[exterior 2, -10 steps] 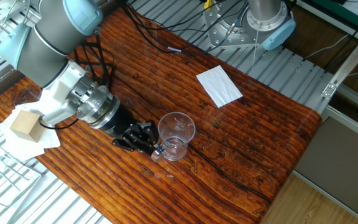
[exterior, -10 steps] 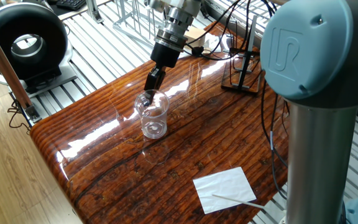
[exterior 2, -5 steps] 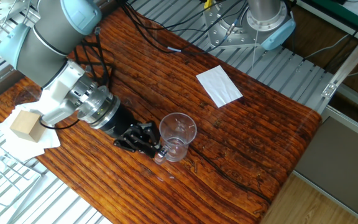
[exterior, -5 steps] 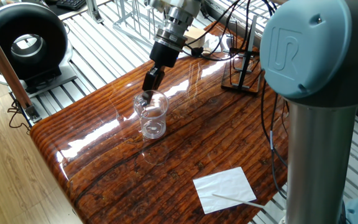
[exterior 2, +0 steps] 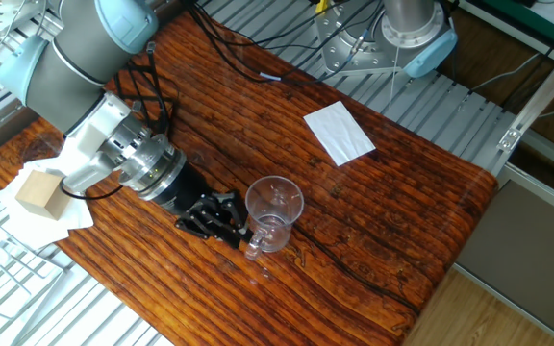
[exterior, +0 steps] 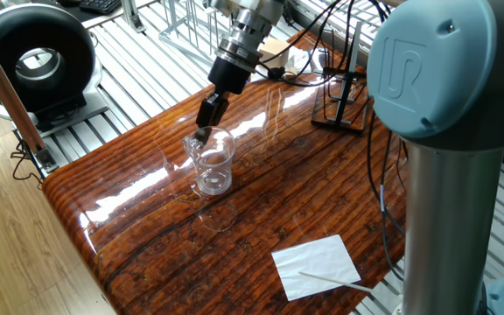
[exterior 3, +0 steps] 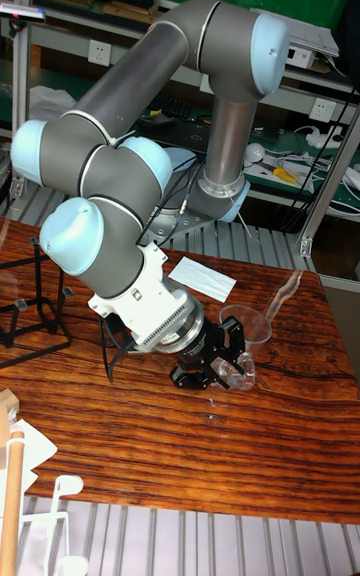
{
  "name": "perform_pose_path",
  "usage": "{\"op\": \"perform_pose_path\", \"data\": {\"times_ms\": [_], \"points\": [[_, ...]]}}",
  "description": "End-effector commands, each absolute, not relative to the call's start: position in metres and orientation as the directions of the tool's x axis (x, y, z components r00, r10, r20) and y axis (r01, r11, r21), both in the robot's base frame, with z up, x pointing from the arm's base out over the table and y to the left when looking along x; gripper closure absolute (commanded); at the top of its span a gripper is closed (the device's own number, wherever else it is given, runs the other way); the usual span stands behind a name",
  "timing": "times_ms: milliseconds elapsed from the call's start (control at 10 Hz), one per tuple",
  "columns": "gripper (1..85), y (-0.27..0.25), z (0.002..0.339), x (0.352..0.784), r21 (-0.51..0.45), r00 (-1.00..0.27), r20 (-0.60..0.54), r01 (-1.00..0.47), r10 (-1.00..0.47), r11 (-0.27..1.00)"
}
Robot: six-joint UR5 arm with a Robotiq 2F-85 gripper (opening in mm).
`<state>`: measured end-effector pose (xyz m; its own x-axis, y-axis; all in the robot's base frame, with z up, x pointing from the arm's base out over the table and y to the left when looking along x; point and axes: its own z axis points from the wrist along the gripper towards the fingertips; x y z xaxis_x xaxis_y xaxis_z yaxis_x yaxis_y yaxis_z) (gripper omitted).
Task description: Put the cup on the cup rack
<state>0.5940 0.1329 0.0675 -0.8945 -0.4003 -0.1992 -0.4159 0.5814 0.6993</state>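
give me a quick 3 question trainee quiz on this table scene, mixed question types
1. True or false: the cup hangs on the cup rack.
2. Multiple choice: what lies on the white paper near the table's front edge? A) a thin pale stick B) a spoon C) a wooden block
3. Fill in: the gripper grips the cup by its ____.

Key:
1. False; the gripper holds it over the wooden table, apart from the rack.
2. A
3. Handle, as the other fixed view suggests.
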Motion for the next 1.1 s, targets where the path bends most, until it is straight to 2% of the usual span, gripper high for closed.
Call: {"op": "perform_pose_path", "data": {"times_ms": [0,400,1000], "points": [[51.7,0.134,0.070,0.601,0.697,-0.897,-0.219,-0.419,-0.384,0.582],[52.0,0.122,0.058,0.602,0.651,-0.888,-0.212,-0.440,-0.408,0.619],[51.3,0.125,0.060,0.610,0.653,-0.894,-0.231,-0.435,-0.383,0.620]]}}
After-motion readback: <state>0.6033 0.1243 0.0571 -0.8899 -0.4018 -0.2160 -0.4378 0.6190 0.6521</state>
